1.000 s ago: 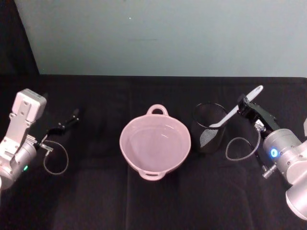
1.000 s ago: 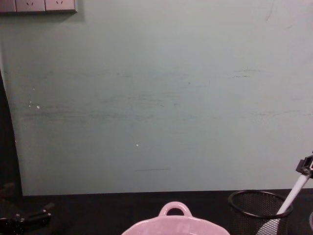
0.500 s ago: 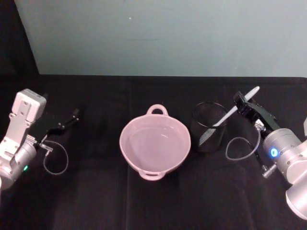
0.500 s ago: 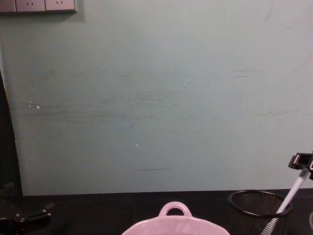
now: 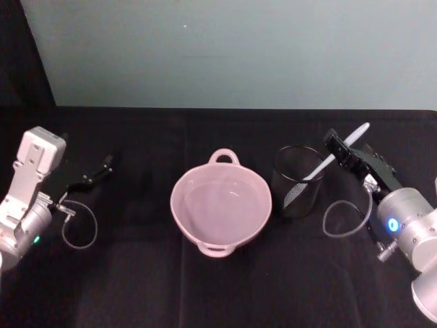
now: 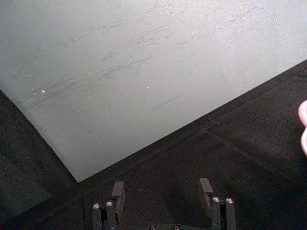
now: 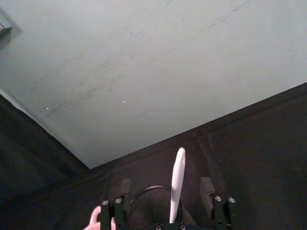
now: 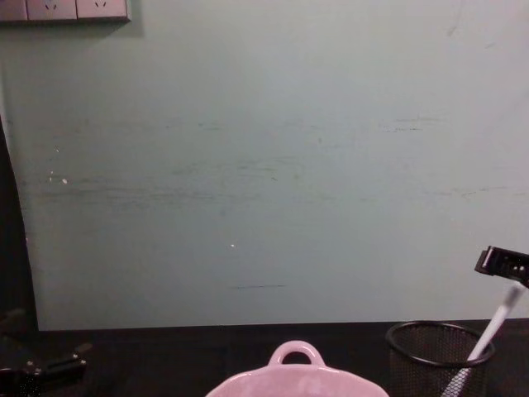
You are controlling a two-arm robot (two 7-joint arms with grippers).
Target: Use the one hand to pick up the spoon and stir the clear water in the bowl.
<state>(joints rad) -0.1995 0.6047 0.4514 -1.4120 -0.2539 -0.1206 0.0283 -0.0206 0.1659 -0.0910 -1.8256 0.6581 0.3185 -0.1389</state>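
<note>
Right gripper [image 5: 339,152] straddling spoon [image 5: 336,154] handle above mesh cup [image 5: 295,182] — fingers standing wide, gripping nothing. Risking spoon sliding aside, cup tipping toward bowl [image 5: 220,205] — off-centre closing.

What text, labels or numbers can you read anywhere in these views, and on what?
None can be read.
Wall plates at the top of the chest view: no legible marking.
Spoon, mesh cup, pink bowl: plain, no print.
Right claw and left claw: no readable label.
</note>
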